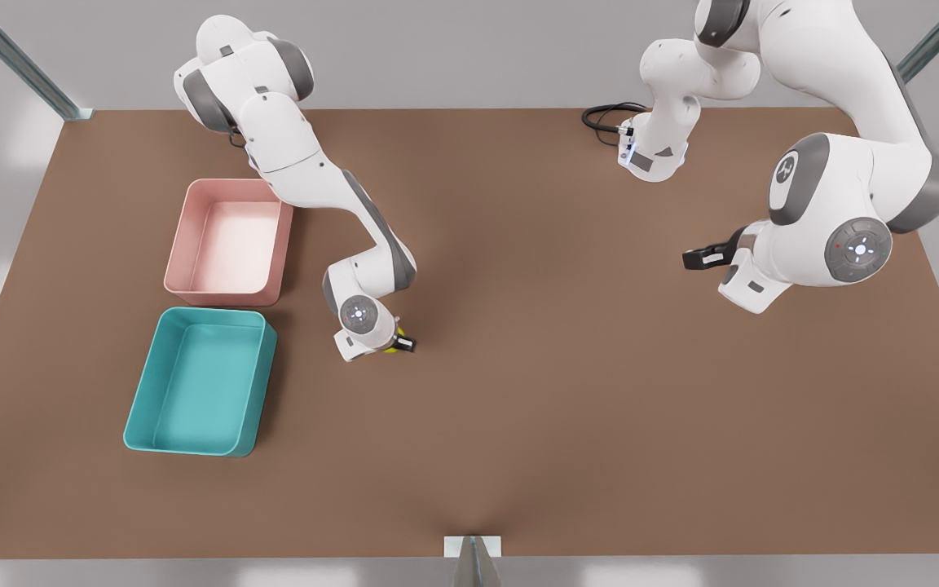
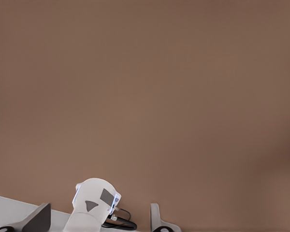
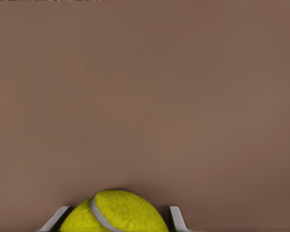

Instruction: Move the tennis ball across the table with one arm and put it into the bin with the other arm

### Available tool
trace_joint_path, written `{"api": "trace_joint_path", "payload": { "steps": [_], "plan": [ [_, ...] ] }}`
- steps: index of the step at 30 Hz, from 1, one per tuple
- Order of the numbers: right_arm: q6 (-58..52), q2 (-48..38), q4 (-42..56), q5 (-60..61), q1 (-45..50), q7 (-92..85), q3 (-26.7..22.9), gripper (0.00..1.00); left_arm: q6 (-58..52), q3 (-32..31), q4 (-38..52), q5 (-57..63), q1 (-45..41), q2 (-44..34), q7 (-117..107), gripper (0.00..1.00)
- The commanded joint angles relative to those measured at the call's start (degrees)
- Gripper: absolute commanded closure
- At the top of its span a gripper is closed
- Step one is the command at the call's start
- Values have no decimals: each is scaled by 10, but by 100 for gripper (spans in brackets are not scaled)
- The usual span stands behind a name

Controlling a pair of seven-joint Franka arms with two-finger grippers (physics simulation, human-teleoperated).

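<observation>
On the table point(image 1: 567, 391), the bin point(image 1: 200, 381) sits at the front view's left, the pink tub point(image 1: 227, 236) just behind it; the tennis ball point(image 1: 392, 346) is held in my right gripper, to the bin's right.

from my station i could read no words, numbers or brand names anywhere. the one sign i made out was a small white emblem on the grey round cap point(image 1: 788, 171) of the arm at the front view's right, too small for me to read. the round joint disc point(image 1: 858, 249) below it carried white tick marks and a red dot.
</observation>
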Motion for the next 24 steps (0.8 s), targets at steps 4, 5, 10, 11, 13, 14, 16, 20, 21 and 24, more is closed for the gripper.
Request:
{"api": "trace_joint_path", "payload": {
  "steps": [4,5,10,11,13,14,16,20,21,24],
  "plan": [
    [-1,-4,3,4,-2,1,2,45,-1,-1,0,0,-2,-1,-13,0],
    [-4,-6,5,4,-5,0,2,44,-1,-1,0,0,-2,-1,-13,0],
    [-78,-18,60,7,-52,-88,1,44,0,-1,0,0,-2,-1,-13,0],
    [-106,-18,77,7,-73,-137,0,44,0,-1,0,0,-2,-1,-13,0],
    [-176,-19,118,-1,-114,-254,-6,44,0,-1,0,0,-2,-1,-13,0],
    [-206,-28,124,-2,-120,-317,-35,44,-1,-1,0,0,-1,-2,-12,0],
    [-257,-51,126,-12,-119,-459,-107,44,-6,-1,0,1,0,-13,-9,0],
    [-313,-82,126,-52,-119,-660,-228,44,-25,-1,-1,0,-1,-17,-9,0],
    [-314,-82,126,-57,-120,-688,-248,44,-31,-11,-1,-1,0,-19,-10,0],
    [-313,-57,126,-48,-135,-715,-270,0,-36,-17,-1,0,2,-20,-10,0]
  ]
}}
